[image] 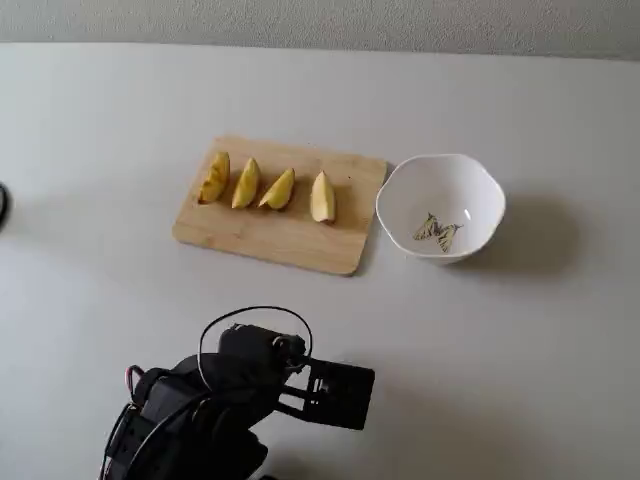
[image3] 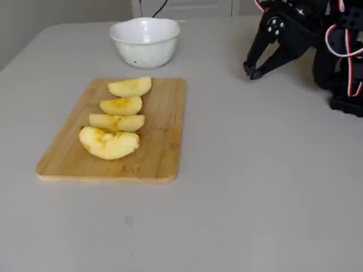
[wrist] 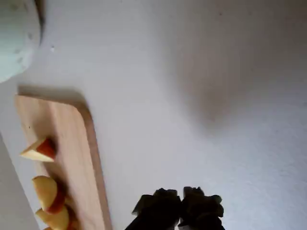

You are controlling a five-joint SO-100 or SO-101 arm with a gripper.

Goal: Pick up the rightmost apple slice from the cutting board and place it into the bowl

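Four apple wedges lie in a row on the tan cutting board [image: 290,240] [image3: 161,130]. The apple slice [image: 321,197] [image3: 130,86] is the one nearest the white bowl [image: 445,180] [image3: 144,54], pale with red skin showing in the wrist view [wrist: 38,150]. The bowl holds nothing and shows a butterfly motif inside. My gripper [image: 345,398] [image3: 251,72] [wrist: 180,211] hovers over bare table, well away from board and bowl. Its fingertips are together and it holds nothing. The wrist view shows the board [wrist: 72,143] at left and the bowl's edge [wrist: 14,43] at top left.
The other three deeper-yellow wedges [image: 246,183] sit left of the slice in a fixed view. The arm's black body and wires [image: 190,420] [image3: 340,51] stand at the table's edge. Grey table surrounds the board and bowl.
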